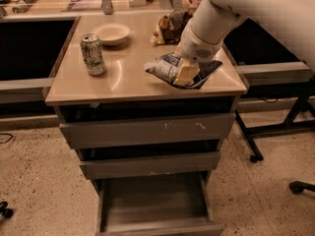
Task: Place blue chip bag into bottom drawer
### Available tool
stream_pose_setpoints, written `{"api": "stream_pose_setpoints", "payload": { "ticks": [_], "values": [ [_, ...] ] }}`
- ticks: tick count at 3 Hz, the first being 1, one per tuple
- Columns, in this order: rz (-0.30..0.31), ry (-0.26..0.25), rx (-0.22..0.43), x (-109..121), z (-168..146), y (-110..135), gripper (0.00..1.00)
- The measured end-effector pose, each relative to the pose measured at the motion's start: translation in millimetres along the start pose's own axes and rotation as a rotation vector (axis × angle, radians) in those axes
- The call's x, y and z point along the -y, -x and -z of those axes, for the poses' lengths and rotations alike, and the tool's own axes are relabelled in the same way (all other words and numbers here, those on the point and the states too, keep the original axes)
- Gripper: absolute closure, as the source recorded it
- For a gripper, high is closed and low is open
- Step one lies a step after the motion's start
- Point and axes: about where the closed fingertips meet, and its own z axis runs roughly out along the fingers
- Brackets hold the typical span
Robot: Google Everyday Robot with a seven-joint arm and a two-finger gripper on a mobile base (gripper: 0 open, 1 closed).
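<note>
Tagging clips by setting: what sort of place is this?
Likely an office or lab: grey drawer unit, chair casters, soda can on the countertop. The gripper is on the blue chip bag, right of the can.

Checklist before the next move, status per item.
1. Gripper at the blue chip bag, right front of the tabletop: ok.
2. Firm hold on the bag: ok.
3. Bottom drawer pulled open: ok.
4. Inside of the bottom drawer bare where visible: ok.
5. Top drawer and middle drawer set back behind the open one: ok.
6. Soda can and bowl apart from the bag: ok.
</note>
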Motion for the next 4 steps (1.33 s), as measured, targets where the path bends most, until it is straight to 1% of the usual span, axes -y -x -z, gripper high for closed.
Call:
{"api": "stream_pose_setpoints", "payload": {
  "ticks": [1,2,3,4],
  "values": [
    [0.126,0.01,-0.002,-22.6,16.0,13.0,1.0],
    [0.31,0.038,-0.003,-94.9,67.0,26.3,1.0],
    [0.379,0.1,-0.011,-153.0,118.0,35.0,1.0],
    [0.384,0.139,-0.027,-166.3,125.5,32.3,1.0]
  ]
}}
